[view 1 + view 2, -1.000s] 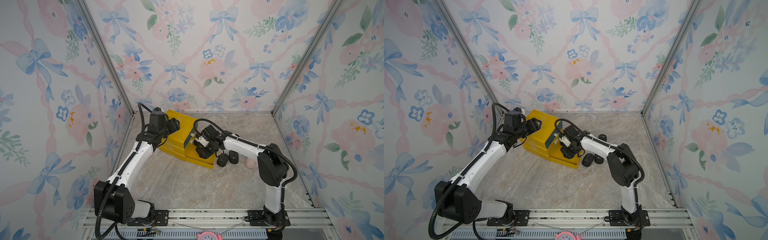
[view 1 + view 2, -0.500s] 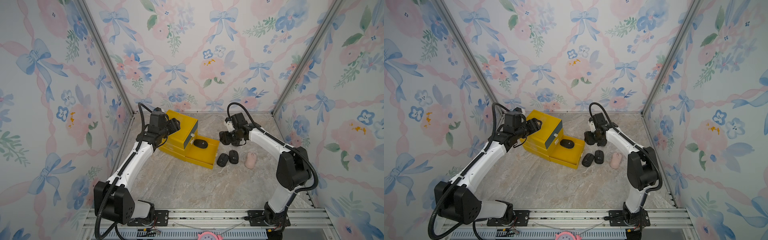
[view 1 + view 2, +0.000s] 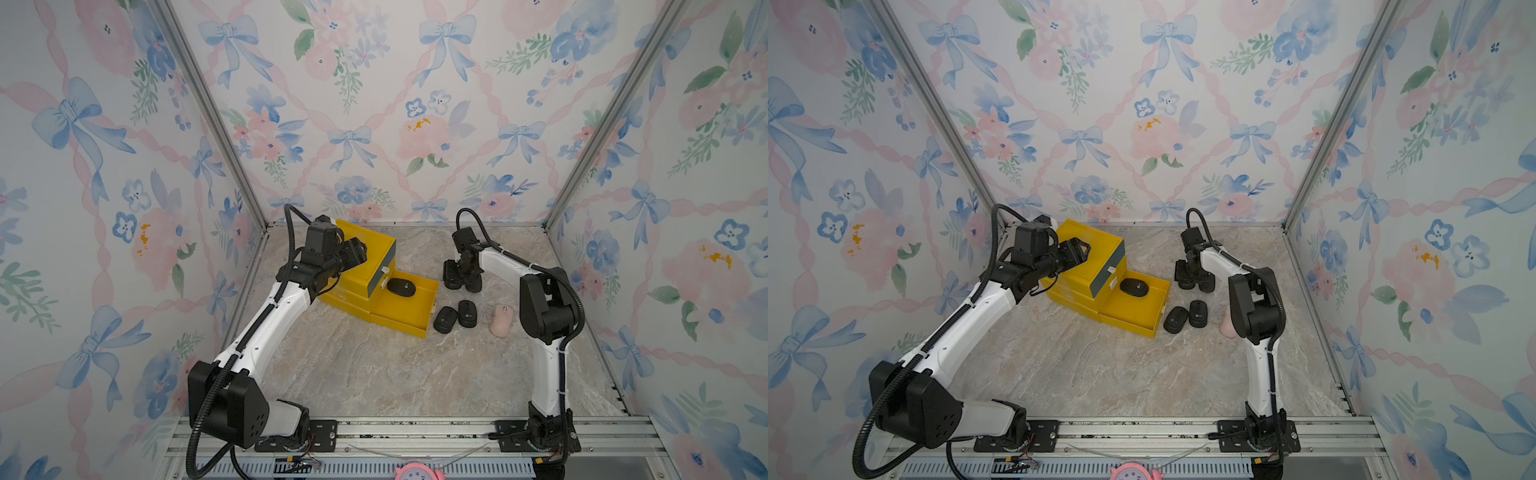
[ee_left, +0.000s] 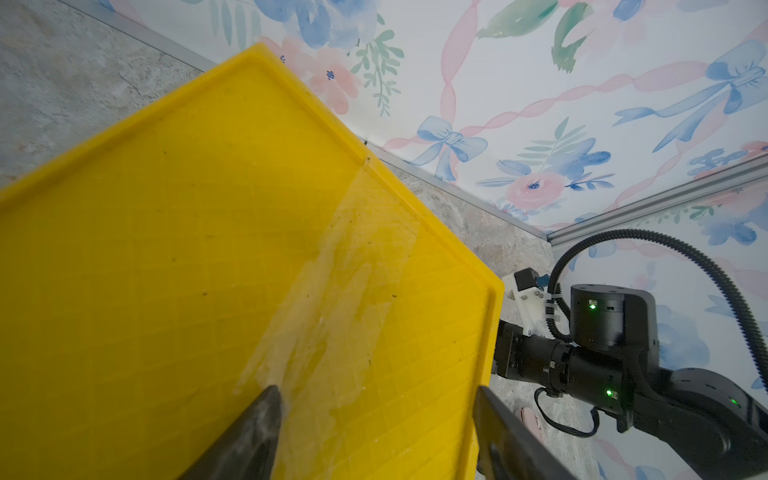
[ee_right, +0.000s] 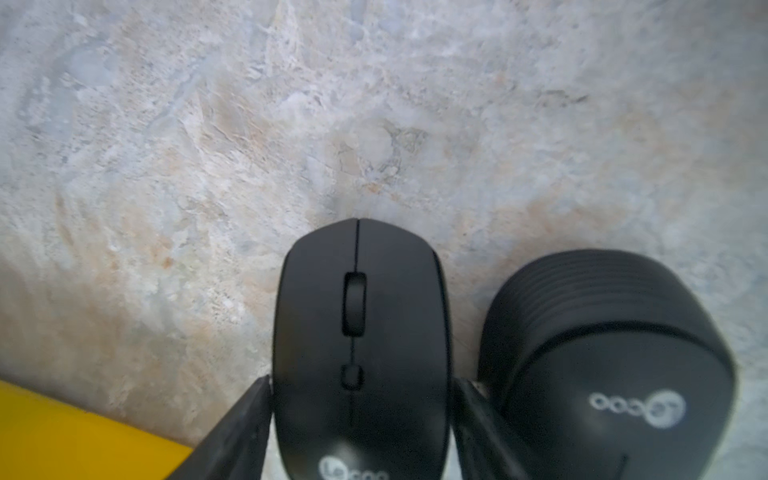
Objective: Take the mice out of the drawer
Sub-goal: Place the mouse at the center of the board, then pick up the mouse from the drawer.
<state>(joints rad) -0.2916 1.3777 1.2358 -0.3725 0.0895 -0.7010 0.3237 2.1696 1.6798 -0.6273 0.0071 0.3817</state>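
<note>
The yellow drawer [image 3: 409,316] stands pulled out of its cabinet [image 3: 365,266], and one black mouse [image 3: 401,286] lies in it. Two more black mice [image 3: 445,319] [image 3: 467,313] lie on the table to the drawer's right. Behind them my right gripper [image 3: 461,282] points down at the table. In the right wrist view its fingers [image 5: 249,419] flank a black mouse [image 5: 357,324] lying on the marble, with thin gaps at both sides. Another black mouse [image 5: 602,365] lies right beside it. My left gripper [image 3: 357,253] hovers open over the cabinet top [image 4: 208,249], holding nothing.
A pink mouse [image 3: 500,320] lies right of the black pair, close to the right arm's elbow [image 3: 544,307]. The cabinet's upper drawer front [image 3: 384,266] is shut. Papered walls close in the marble table [image 3: 374,365] on three sides.
My right gripper has moved empty from the drawer right to a mouse on the table behind the others, and opened its jaws. The left arm has not moved.
</note>
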